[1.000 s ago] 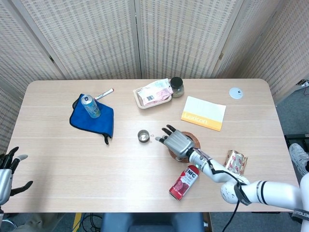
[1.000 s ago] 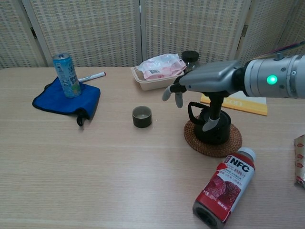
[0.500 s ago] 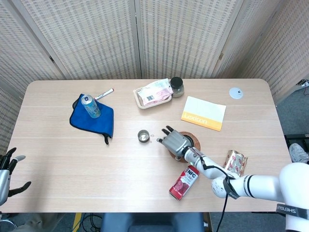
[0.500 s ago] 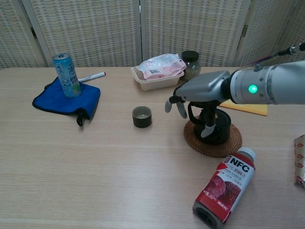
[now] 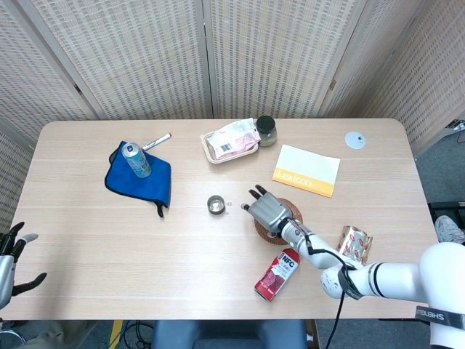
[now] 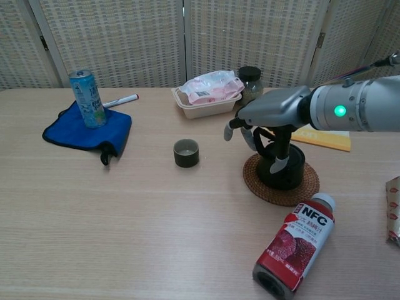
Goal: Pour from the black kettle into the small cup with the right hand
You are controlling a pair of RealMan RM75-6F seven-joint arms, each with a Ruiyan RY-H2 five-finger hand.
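The black kettle stands on a round woven coaster right of the table's middle. In the head view my right hand covers most of the kettle. My right hand hovers over the kettle's top and handle with fingers spread and pointing down; its thumb hangs against the kettle's front. I see no closed grip. The small dark cup sits upright a short way left of the kettle. My left hand is open, off the table's front left corner.
An NFC juice bottle lies just in front of the coaster. A yellow booklet, a food tray and a jar lie behind it. A can stands on a blue cloth far left. A patterned packet is at right.
My right hand has shifted slightly right and back, settling more directly above the kettle. The kettle has shifted slightly right with its coaster; the cup and left hand have stayed in place.
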